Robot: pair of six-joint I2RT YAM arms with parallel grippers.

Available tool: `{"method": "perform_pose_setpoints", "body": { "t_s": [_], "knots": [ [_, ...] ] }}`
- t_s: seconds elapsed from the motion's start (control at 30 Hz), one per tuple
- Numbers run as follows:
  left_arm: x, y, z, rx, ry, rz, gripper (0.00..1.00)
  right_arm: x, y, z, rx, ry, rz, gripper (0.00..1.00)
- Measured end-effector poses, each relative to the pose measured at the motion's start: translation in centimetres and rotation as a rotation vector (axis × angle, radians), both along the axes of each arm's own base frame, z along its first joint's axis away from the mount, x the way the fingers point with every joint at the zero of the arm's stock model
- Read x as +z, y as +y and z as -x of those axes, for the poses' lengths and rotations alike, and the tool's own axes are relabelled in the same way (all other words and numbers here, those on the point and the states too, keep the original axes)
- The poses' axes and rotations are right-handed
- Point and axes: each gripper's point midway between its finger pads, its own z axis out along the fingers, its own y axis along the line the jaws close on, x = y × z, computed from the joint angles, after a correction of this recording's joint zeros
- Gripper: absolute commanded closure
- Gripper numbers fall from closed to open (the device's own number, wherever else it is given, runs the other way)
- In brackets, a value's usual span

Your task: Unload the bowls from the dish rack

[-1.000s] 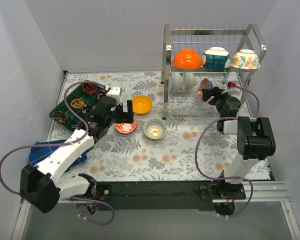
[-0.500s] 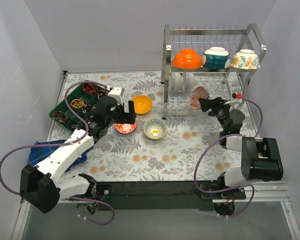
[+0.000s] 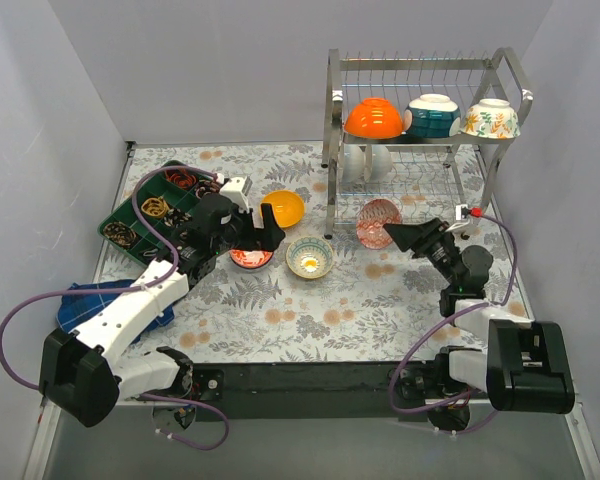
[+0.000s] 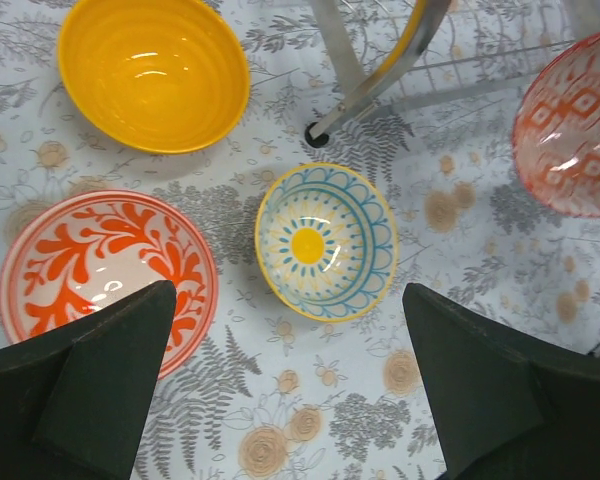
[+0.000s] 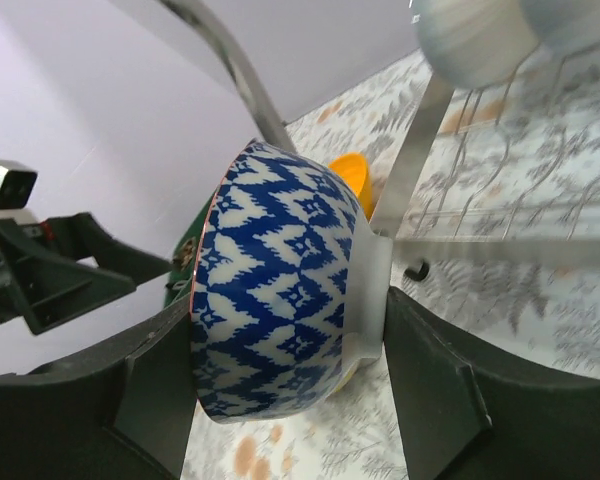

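Slippage is looking likeliest: the right pincer (image 3: 398, 233) is clamping the patterned bowl (image 3: 376, 222) tilted on its side, in the air just off the dish rack (image 3: 331, 140) at the bench's (image 3: 330, 320) far right corner. The left pincer (image 4: 285, 295) is gaping wide over the set-down bowls (image 3: 308, 257), so a clash is threatening too.

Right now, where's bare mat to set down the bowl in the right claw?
Free: mat between the blue-yellow bowl and the near edge, and right of it toward the right claw and its patterned bowl. Crowded: left claw, yellow bowl, red bowl.
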Motion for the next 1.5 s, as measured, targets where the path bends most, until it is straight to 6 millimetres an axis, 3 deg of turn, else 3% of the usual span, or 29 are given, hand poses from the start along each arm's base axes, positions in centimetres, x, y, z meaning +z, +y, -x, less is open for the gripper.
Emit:
{"method": "perform_pose_setpoints", "body": {
  "t_s": [0.13, 0.27, 0.37, 0.47, 0.6, 0.77, 0.93, 1.03, 1.07, 1.27, 1.3, 1.37, 1.5],
  "knots": [
    [0.3, -2.2, 0.8, -0.026, 0.032, 0.073, 0.02, -1.5, 2.0, 2.7, 0.100, 0.079, -0.064, 0.88],
    [0.3, -6.8, 2.9, -0.101, 0.057, 0.136, 0.02, -2.6, 4.5, 5.3, 0.211, 0.145, -0.103, 0.87],
    [-0.8, -10.0, 4.4, -0.144, 0.095, 0.156, 0.02, -3.0, 6.2, 6.7, 0.281, 0.174, -0.116, 0.87],
    [-2.6, -11.3, 4.7, -0.121, 0.128, 0.141, 0.04, -3.7, 7.3, 7.8, 0.328, 0.216, -0.129, 0.87],
    [-4.9, -11.9, 4.5, -0.063, 0.159, 0.103, 0.14, -5.3, 8.2, 8.6, 0.363, 0.312, -0.148, 0.87],
    [-5.6, -12.4, 4.2, -0.026, 0.153, 0.101, 0.28, -7.2, 8.9, 9.3, 0.383, 0.421, -0.163, 0.87],
    [-6.7, -12.8, 4.2, -0.011, 0.166, 0.090, 0.38, -7.2, 9.3, 9.7, 0.403, 0.424, -0.163, 0.87],
    [-7.6, -12.9, 4.2, -0.005, 0.184, 0.076, 0.53, -7.1, 9.5, 9.8, 0.409, 0.425, -0.163, 0.86],
    [-8.0, -12.9, 4.2, -0.002, 0.191, 0.072, 0.64, -7.0, 9.6, 9.8, 0.412, 0.423, -0.163, 0.86],
    [-8.4, -13.1, 4.3, -0.002, 0.200, 0.066, 0.93, -6.6, 9.7, 9.5, 0.416, 0.412, -0.167, 0.84],
    [-8.4, -13.1, 4.4, -0.009, 0.198, 0.062, 1.00, -6.5, 9.7, 9.5, 0.414, 0.413, -0.170, 0.81],
    [-8.3, -13.3, 4.6, -0.030, 0.205, 0.067, 1.00, -6.7, 9.4, 8.8, 0.379, 0.420, -0.174, 0.74],
    [-7.6, -13.7, 4.9, -0.048, 0.192, 0.076, 1.00, -7.1, 9.1, 8.5, 0.358, 0.431, -0.168, 0.42]
  ]
}}
